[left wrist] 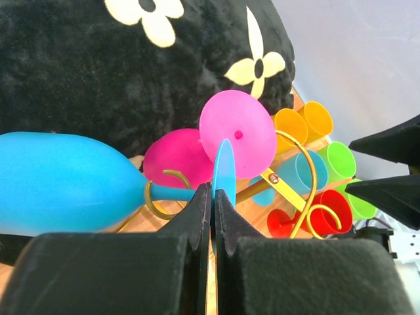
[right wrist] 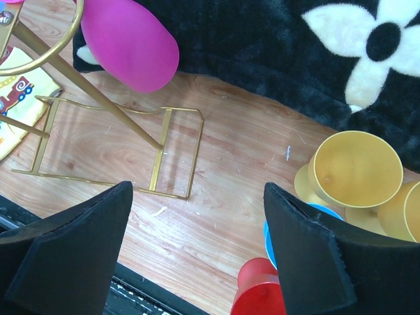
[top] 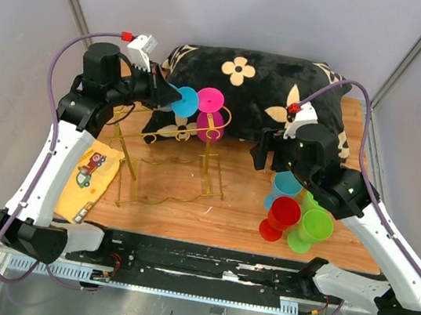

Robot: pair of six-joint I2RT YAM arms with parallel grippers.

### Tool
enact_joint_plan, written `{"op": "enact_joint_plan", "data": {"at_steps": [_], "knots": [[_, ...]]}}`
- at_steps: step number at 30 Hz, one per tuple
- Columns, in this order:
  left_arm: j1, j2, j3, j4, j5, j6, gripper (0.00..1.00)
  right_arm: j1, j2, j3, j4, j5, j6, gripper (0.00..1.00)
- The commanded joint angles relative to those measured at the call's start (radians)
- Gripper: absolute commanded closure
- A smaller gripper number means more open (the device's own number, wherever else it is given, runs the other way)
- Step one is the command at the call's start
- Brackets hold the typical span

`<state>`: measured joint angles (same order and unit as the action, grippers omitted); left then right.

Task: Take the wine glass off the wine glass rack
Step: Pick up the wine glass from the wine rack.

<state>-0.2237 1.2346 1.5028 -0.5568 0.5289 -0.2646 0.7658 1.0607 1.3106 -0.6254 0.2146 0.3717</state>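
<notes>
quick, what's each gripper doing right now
left gripper: closed on the thin round foot of the blue plastic wine glass
right gripper: open, holding nothing

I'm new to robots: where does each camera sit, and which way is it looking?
Top external: above and behind the arms, looking down on the table; left arm and right arm both show.
Left wrist: on the left arm's wrist, facing the pillow; its left gripper, shut on the blue wine glass, shows.
Right wrist: on the right arm's wrist, looking down at the table; the open right gripper shows.
Shared: both wrist views catch the pink wine glass and the wine glass rack.
</notes>
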Motion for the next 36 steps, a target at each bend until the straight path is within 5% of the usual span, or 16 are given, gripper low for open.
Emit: {"op": "enact_joint_plan", "data": {"at_steps": [1,20,36], "knots": [[0.008,-0.023,-0.003,0.112,-0.017,-0.064,0.99,0.017,-0.02,-0.015,0.01,0.029,0.02,0.18],[0.018,-0.02,-0.009,0.128,-0.08,-0.174,0.99,0.018,-0.034,-0.033,0.01,0.027,0.027,0.18],[0.071,-0.001,-0.035,0.204,0.027,-0.26,0.99,0.018,-0.053,-0.036,0.011,0.025,0.029,0.17]]}}
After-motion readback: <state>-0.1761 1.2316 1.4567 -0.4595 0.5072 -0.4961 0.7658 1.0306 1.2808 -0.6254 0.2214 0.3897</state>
